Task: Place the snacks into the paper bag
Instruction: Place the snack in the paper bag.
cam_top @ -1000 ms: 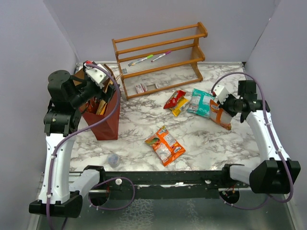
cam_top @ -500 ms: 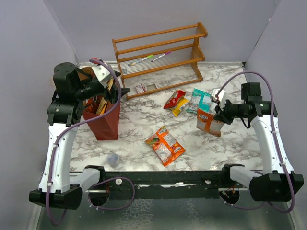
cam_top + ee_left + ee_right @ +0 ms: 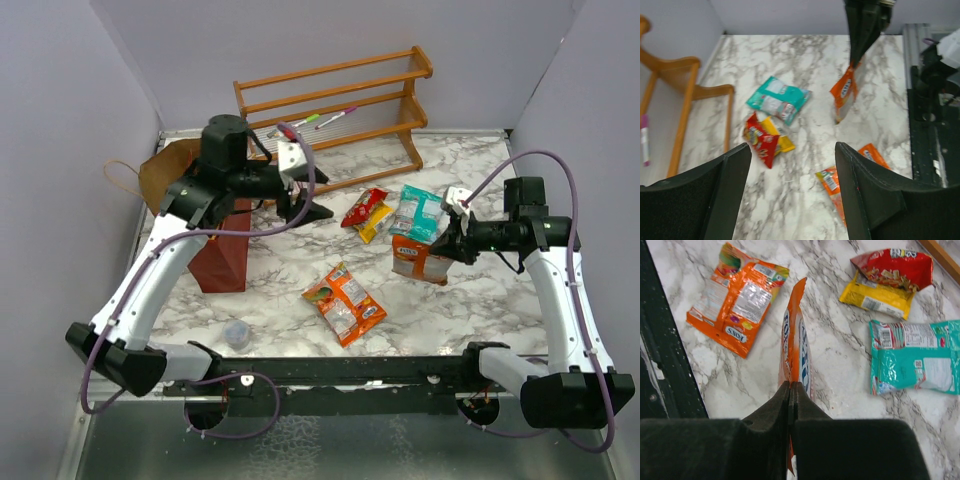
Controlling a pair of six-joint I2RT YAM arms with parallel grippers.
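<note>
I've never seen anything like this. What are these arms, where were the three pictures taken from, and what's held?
Two robot arms are bolted to a marble-patterned table. One picture looks down from above; the other two come from a camera on each wrist. The right gripper is shut on an orange packet, pinched by one edge. The left gripper is open and empty, near the dark-red paper bag. Lying loose: a big orange packet, a teal one, a red one and a yellow one.
</note>
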